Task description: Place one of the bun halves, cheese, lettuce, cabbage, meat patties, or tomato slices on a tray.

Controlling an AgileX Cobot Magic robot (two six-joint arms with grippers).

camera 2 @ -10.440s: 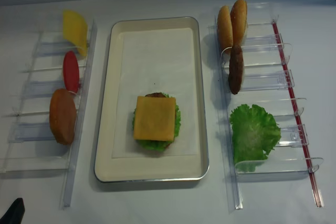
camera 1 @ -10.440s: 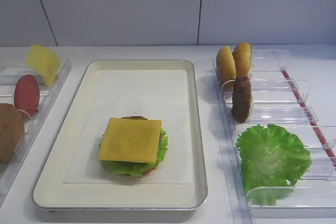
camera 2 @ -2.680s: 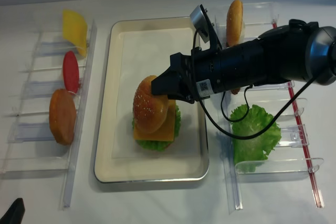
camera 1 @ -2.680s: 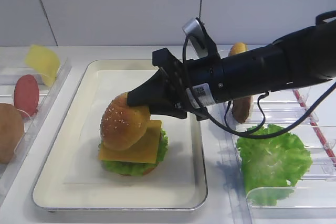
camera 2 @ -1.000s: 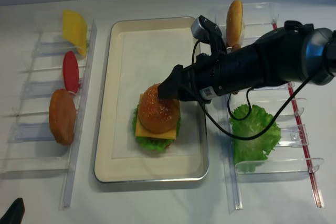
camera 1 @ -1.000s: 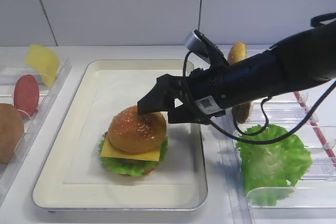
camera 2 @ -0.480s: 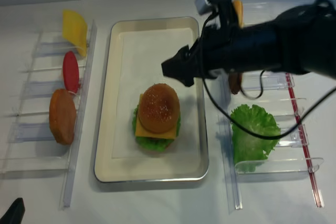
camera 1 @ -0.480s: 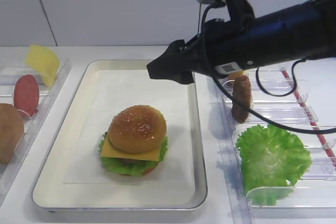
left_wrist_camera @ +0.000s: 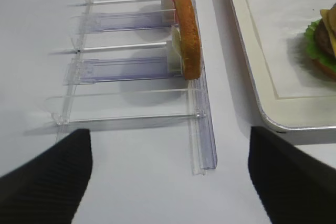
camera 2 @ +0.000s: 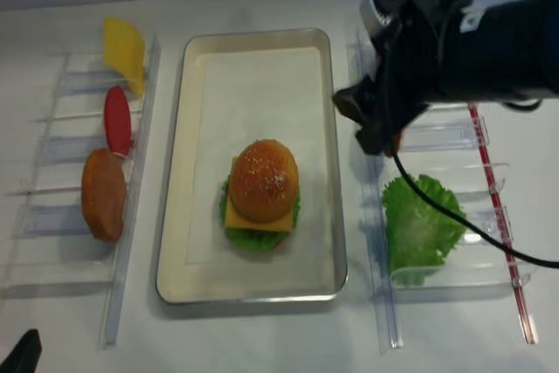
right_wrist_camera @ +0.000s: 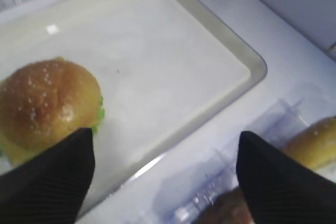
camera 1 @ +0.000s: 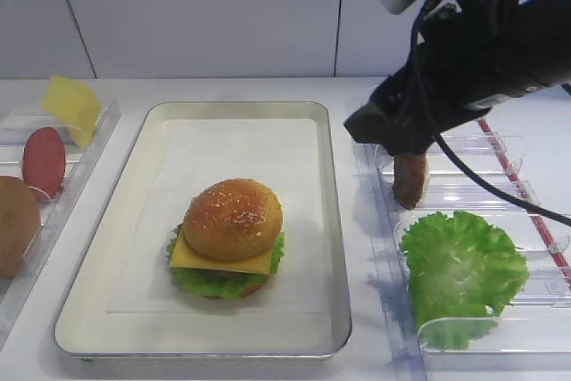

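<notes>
Well above the worktop (camera 1: 223, 88), the left jaws (left_wrist_camera: 168, 177) stand wide and empty, the left rack's bun half (left_wrist_camera: 188, 38) ahead between them. The tray (camera 1: 326, 220) holds the burger (camera 1: 232, 236), capped by a seeded bun (camera 2: 263, 180), left of the right jaws (right_wrist_camera: 163, 177), which gape empty above the tray's rim. Placing looks done; next would be clearing away or fetching from the right rack (camera 1: 464, 194).

Right arm (camera 1: 482, 51) enters from 2 o'clock, raised, wrist pitched down toward 8 o'clock. Right gripper (right_wrist_camera: 163, 166) jaws spread wide, nothing between fingers (right_wrist_camera: 47, 182). Left gripper (left_wrist_camera: 168, 174) raised at 7 o'clock, fingers (left_wrist_camera: 44, 177) well apart, holding nothing.
</notes>
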